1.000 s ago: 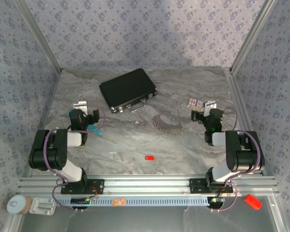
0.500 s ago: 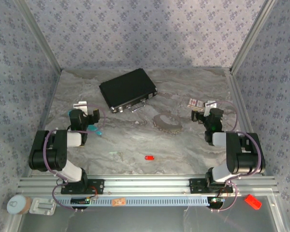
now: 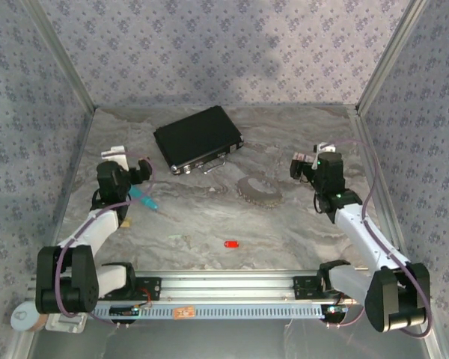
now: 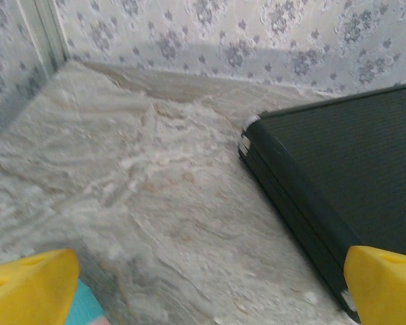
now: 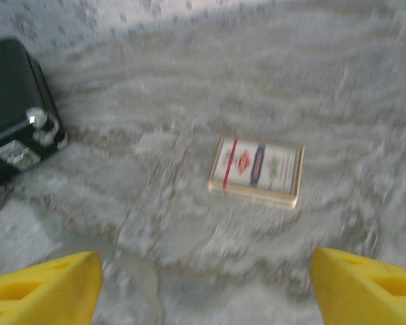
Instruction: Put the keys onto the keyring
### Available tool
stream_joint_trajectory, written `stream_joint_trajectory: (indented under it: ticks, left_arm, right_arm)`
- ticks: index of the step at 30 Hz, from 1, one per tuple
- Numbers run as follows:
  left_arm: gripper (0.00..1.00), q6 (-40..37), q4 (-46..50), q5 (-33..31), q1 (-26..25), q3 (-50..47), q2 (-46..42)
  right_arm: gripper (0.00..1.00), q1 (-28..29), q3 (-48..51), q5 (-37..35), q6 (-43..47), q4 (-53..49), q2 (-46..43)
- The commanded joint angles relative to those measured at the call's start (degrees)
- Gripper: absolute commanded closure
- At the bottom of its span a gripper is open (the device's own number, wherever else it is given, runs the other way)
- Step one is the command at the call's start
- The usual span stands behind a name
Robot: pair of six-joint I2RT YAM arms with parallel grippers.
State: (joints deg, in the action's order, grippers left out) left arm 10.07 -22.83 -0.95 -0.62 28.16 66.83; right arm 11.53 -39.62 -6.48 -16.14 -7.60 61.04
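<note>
The keyring (image 3: 258,190), a thin grey beaded hoop, lies flat on the marble table right of centre. One key with a red head (image 3: 231,244) lies alone near the front middle. A tiny pale bit (image 3: 215,191) left of the hoop is too small to name. My left gripper (image 3: 129,161) is open at the left, beside the black case; in its wrist view the yellow fingertips (image 4: 31,288) stand wide apart over bare marble. My right gripper (image 3: 308,161) is open at the right, over a card pack, well away from the hoop. Nothing sits between either pair of fingers.
A black flat case (image 3: 198,138) (image 4: 338,169) lies at the back middle, with its corner (image 5: 17,101) in the right wrist view. A teal stick (image 3: 144,199) lies just in front of my left gripper. The card pack (image 5: 257,169) lies ahead of my right fingers (image 5: 369,288). Walls close in three sides.
Both arms have stretched out higher over the table, and both grippers have shifted a little toward the back wall. Both grippers stay open. The keyring and the red key have not moved.
</note>
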Motion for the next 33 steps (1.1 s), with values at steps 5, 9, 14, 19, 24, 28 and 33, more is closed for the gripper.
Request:
stream_joint_trajectory:
  ticks: [5,9,14,19,24,28,33]
  left_arm:
    - [0.00,15.79,13.40,1.90,-5.16,1.29,-8.66]
    - [0.01,18.94,14.83,1.44,-9.72,-1.01,-11.85]
    - [0.01,23.18,15.65,-2.15,-17.95,-3.23,-13.43]
    - [0.01,25.95,16.12,-4.16,-22.90,-4.56,-13.82]
    - [0.00,27.01,16.77,-5.70,-23.98,-6.00,-14.82]
    - [0.00,26.88,17.72,-7.17,-24.07,-6.28,-15.15]
    - [0.00,26.42,19.00,-7.62,-24.16,-5.40,-14.70]
  right_arm:
    - [0.32,16.12,-2.87,-4.12,-15.31,-25.79,-1.06]
    - [0.37,23.95,-4.06,2.19,-17.07,-30.19,1.34]
    - [0.41,36.02,-5.33,5.66,-18.80,-31.15,7.27]
    - [0.48,45.57,-7.72,5.32,-19.41,-29.83,15.50]
    - [0.50,49.60,-12.41,2.83,-21.15,-29.05,23.04]
    - [0.59,51.02,-14.86,1.49,-21.91,-27.67,28.10]
    - [0.65,52.79,-18.14,-0.03,-22.61,-29.20,32.27]
